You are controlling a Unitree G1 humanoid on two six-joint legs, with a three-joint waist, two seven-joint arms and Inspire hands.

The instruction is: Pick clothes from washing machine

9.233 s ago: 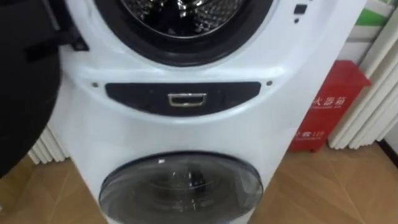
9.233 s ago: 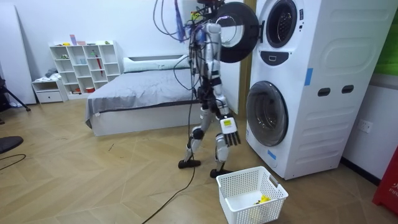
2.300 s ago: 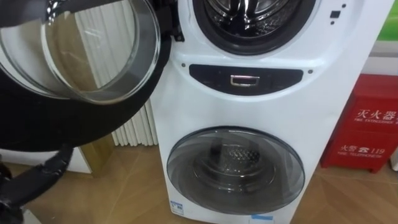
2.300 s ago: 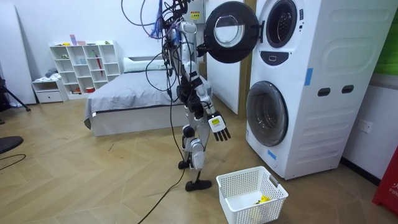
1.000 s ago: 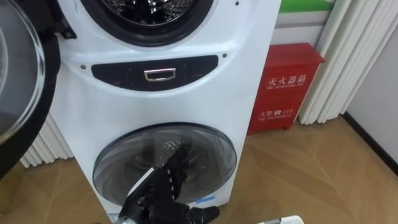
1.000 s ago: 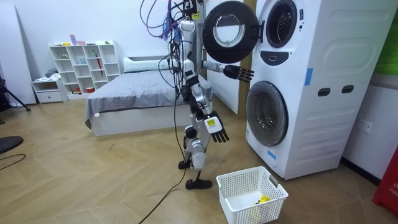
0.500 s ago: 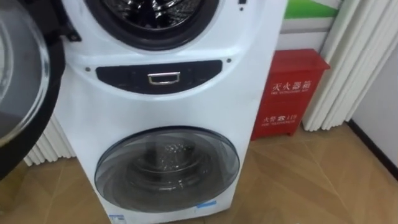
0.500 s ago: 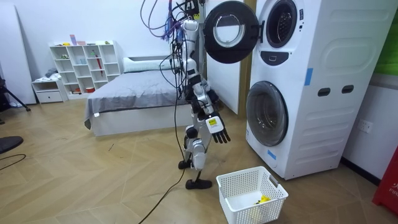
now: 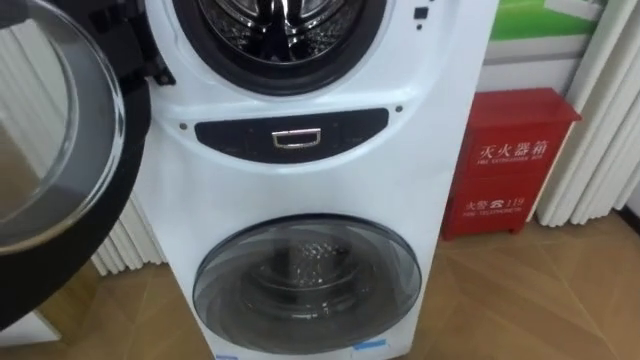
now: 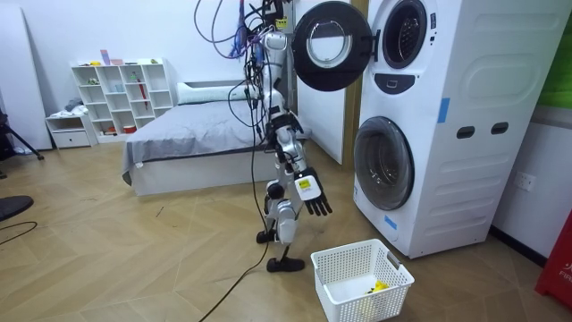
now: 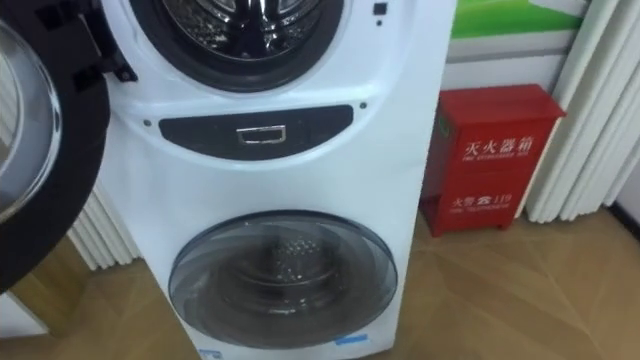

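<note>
White washing machine (image 9: pixel 300 188) faces the standing robot, its upper door (image 9: pixel 60 150) swung open. The right hand (image 10: pixel 314 202) hangs by the thigh, fingers spread, empty.

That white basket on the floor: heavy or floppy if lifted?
The white basket is probably light: its walls are open lattice and it seems to hold only a small yellow thing. It looks like rigid plastic, so it likely keeps its shape. On the smooth wood floor, a push would probably slide it.

Right hand (image 10: pixel 310 195): hangs low beside the thigh, arm lowered. Fingers straight and spread, holding nothing. Stance upright.
</note>
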